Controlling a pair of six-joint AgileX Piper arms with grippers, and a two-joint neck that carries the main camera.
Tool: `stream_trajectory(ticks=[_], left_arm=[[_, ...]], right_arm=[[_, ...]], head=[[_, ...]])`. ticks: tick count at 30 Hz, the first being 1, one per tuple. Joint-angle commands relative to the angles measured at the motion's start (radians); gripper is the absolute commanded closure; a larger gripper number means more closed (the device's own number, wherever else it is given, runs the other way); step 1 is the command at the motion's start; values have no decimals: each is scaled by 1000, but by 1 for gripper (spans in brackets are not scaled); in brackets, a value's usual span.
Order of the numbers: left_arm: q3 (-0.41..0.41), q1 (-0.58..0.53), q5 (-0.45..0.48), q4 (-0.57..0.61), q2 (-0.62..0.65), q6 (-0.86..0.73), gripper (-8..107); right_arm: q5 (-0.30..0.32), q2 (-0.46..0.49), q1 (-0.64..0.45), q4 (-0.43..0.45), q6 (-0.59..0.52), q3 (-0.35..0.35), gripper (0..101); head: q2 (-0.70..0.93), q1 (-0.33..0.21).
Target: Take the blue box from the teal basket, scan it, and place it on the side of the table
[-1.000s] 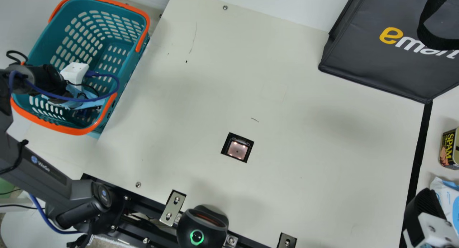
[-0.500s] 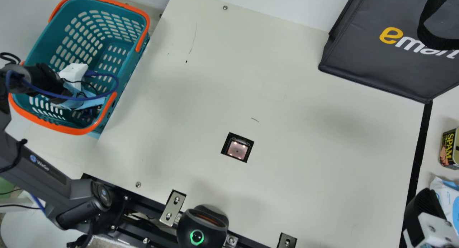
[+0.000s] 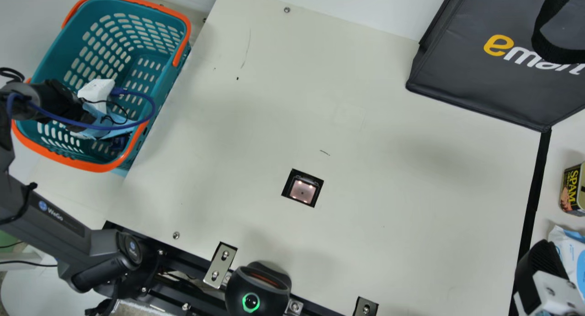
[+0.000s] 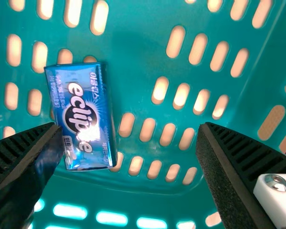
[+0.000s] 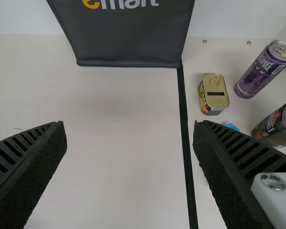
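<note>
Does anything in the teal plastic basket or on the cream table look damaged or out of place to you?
Only the cream tabletop looks blemished: thin dark marks, like scratches or pen strokes, interrupt its plain surface. The small blue rectangular box in the teal basket appears intact.

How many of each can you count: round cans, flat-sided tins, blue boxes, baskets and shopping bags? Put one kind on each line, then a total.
Round cans: 2, the purple can and the dark can
Flat-sided tins: 1, the short tin
Blue boxes: 1, the blue box
Baskets: 1, the teal basket
Shopping bags: 1, the dark bag
Total: 6
</note>
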State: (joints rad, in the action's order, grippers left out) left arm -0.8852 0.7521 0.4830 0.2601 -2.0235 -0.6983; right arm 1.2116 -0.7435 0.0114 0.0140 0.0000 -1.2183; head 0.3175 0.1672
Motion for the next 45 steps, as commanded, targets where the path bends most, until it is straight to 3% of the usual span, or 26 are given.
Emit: stream_trajectory(ticks=[1,32,45], left_arm=[[0,5,-2,2,1,1,9],[-8,40,-64,66,-51,-34,9],[-4,46,-78,86,-56,-47,96]], right_arm=[[0,0,0,0,0,0,6],[1,0,0,0,0,0,6],[1,0,0,0,0,0,6]], head=[[4,-29],[4,-29],[4,-29]])
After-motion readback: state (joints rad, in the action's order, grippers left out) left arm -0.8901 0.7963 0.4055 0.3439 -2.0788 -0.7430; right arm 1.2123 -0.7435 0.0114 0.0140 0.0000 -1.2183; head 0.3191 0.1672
